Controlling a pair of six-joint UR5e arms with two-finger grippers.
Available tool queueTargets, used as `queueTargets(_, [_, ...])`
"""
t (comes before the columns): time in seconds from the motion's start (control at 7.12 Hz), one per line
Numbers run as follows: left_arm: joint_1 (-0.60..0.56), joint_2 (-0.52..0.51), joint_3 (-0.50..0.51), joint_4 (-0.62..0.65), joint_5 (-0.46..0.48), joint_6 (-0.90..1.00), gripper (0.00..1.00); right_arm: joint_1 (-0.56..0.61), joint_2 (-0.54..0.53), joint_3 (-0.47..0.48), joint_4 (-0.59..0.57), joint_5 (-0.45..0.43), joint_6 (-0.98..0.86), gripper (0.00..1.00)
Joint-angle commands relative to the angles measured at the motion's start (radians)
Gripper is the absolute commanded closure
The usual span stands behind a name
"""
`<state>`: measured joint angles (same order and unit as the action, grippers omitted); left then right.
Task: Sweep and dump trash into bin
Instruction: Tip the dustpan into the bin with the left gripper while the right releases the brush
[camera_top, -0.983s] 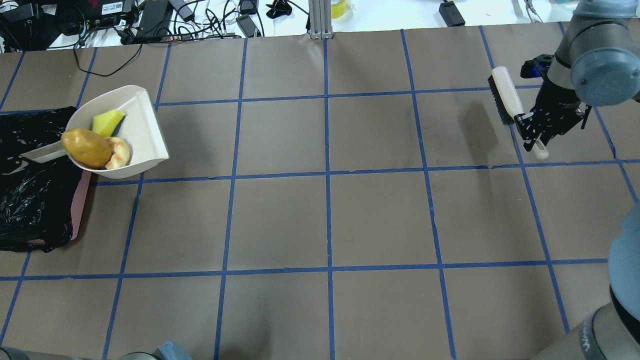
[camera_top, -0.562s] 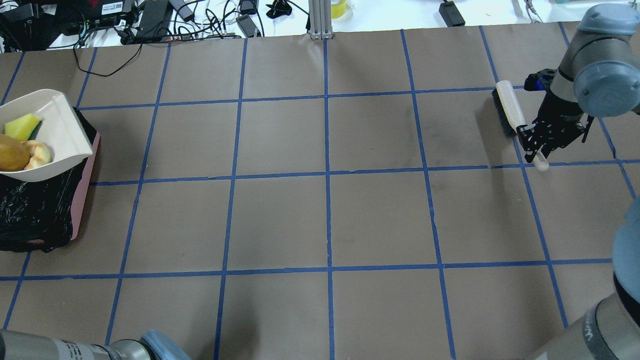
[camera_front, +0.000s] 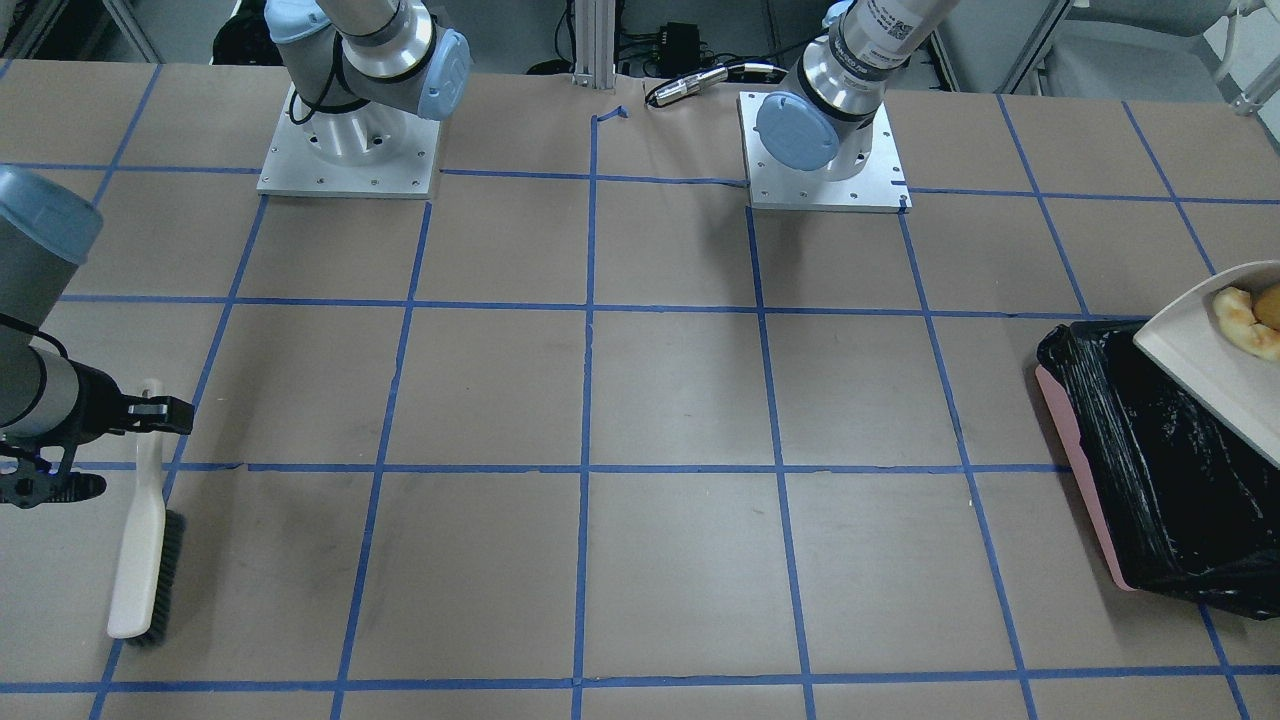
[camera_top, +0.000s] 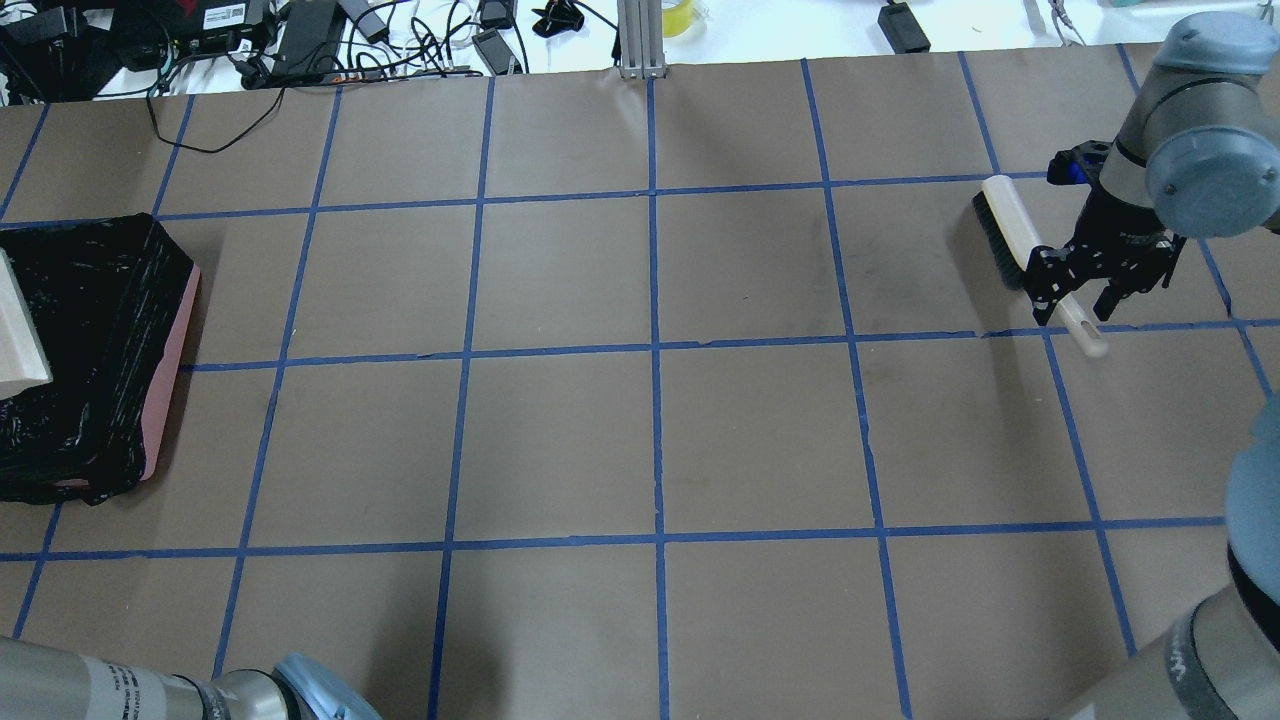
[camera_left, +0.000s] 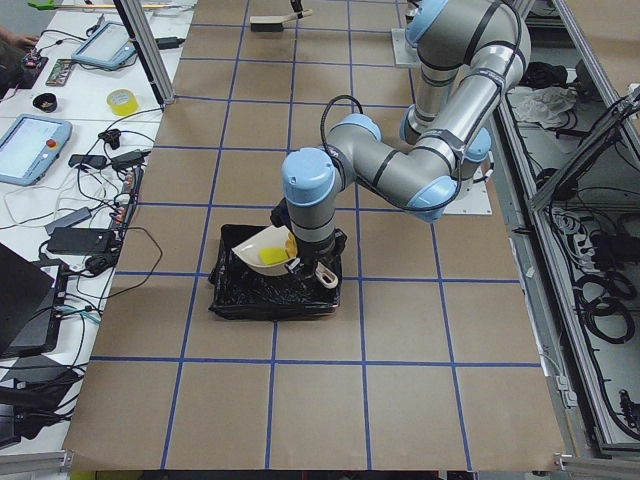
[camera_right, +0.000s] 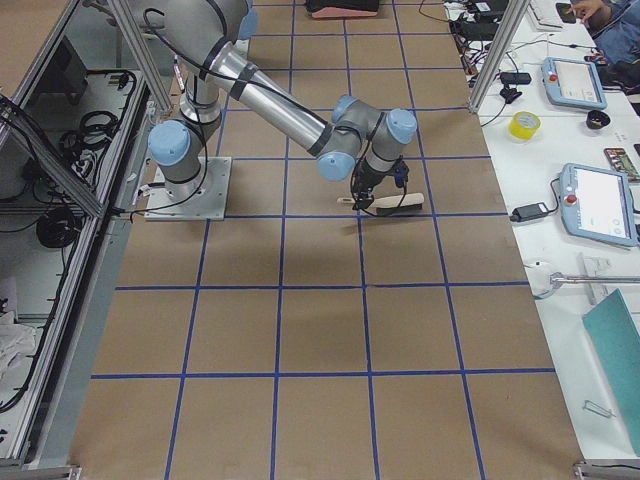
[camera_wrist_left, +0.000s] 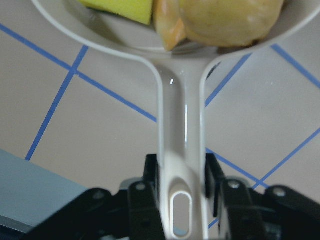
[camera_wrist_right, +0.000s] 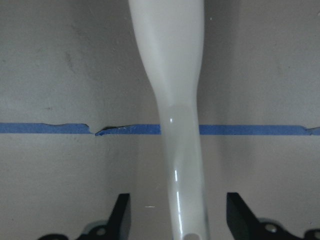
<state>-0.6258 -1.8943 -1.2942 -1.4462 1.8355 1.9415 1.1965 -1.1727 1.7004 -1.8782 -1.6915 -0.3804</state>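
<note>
My left gripper (camera_wrist_left: 182, 175) is shut on the handle of the beige dustpan (camera_wrist_left: 172, 100). The pan holds the yellow wedge (camera_wrist_left: 122, 6), the toasted bread piece (camera_wrist_left: 167, 22) and the golden-brown lump (camera_wrist_left: 230, 17). The dustpan (camera_left: 262, 250) hangs tilted above the pink bin (camera_top: 170, 380) with its black bag (camera_front: 1170, 480). Only the pan's edge (camera_top: 20, 330) shows in the overhead view. My right gripper (camera_wrist_right: 180, 220) is open, its fingers on either side of the handle of the brush (camera_top: 1010, 225), apart from it. The brush lies on the table.
Blue tape lines grid the brown table. Cables, chargers and a tape roll (camera_top: 678, 15) lie past the far edge. The two arm bases (camera_front: 345, 150) stand at the robot's side of the table.
The dustpan with the trash has moved left over the bin, almost out of the overhead view. My right gripper has opened and let go of the brush handle.
</note>
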Motion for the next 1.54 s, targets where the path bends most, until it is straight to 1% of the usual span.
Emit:
queueTargets(0.0, [-0.127, -0.006, 0.0, 0.076, 0.257, 0.086, 1.0, 0.008, -0.036, -0.017, -0.032, 0.001, 0.003, 0.0])
queueTargets(0.14, [-0.193, -0.005, -0.005, 0.143, 0.327, 0.126, 1.0, 0.027, -0.098, -0.037, -0.012, 0.01, 0.003, 0.0])
queueTargets(0.28, [-0.237, -0.003, -0.045, 0.262, 0.373, 0.175, 1.0, 0.085, -0.163, -0.071, 0.051, 0.012, 0.009, 0.0])
queueTargets(0.42, [-0.253, 0.004, -0.112, 0.394, 0.401, 0.209, 1.0, 0.128, -0.207, -0.103, 0.12, 0.013, 0.012, 0.0])
queueTargets(0.56, [-0.261, 0.009, -0.166, 0.514, 0.403, 0.246, 1.0, 0.156, -0.282, -0.138, 0.205, 0.035, 0.05, 0.0])
queueTargets(0.7, [-0.278, 0.009, -0.183, 0.558, 0.404, 0.263, 1.0, 0.176, -0.321, -0.168, 0.27, 0.047, 0.101, 0.0])
queueTargets(0.84, [-0.308, 0.011, -0.185, 0.558, 0.438, 0.263, 1.0, 0.23, -0.344, -0.186, 0.299, 0.099, 0.183, 0.0])
queueTargets(0.98, [-0.377, 0.015, -0.188, 0.56, 0.532, 0.273, 1.0, 0.268, -0.343, -0.186, 0.297, 0.096, 0.217, 0.0])
queueTargets(1.12, [-0.447, 0.015, -0.212, 0.602, 0.623, 0.268, 1.0, 0.271, -0.35, -0.188, 0.303, 0.096, 0.254, 0.0])
queueTargets(1.26, [-0.453, 0.024, -0.253, 0.681, 0.637, 0.289, 1.0, 0.273, -0.361, -0.185, 0.309, 0.095, 0.256, 0.0])
queueTargets(1.4, [-0.453, 0.026, -0.261, 0.731, 0.636, 0.339, 1.0, 0.275, -0.375, -0.185, 0.324, 0.102, 0.258, 0.0])
